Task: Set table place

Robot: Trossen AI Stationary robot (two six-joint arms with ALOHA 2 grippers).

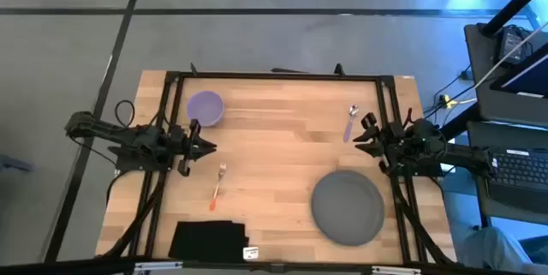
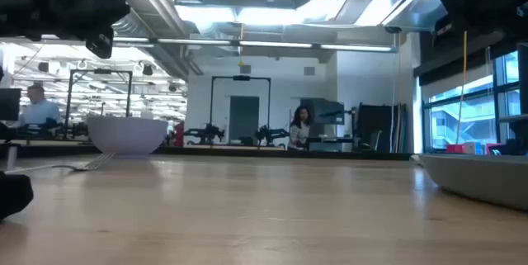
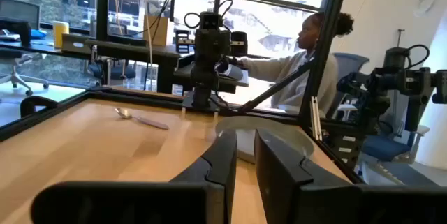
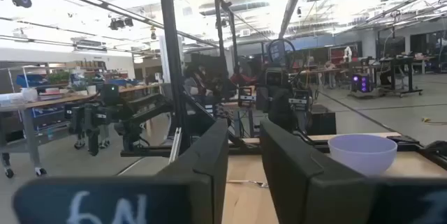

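Your left claw hovers over the left side of the bench, fingers drawn close with only a thin slit between them, clenched on nothing. Look just beyond it, toward the far left corner: the lilac bowl stands upright there, near the claw but not touching it. On the near side of that claw you have the orange-handled fork lying flat on the wood, tines toward the claw, handle toward the front edge. Further forward, at the front left, lies the black folded cloth with a small white tag at its corner.

Over on the other side, your right claw hangs above the right edge, fingers likewise nearly together and grasping nothing. The lilac-handled spoon lies just beside it, toward the far edge. The dark grey plate rests at the front right, well apart from the bowl and the fork. A person sits beyond the bench in the left wrist view
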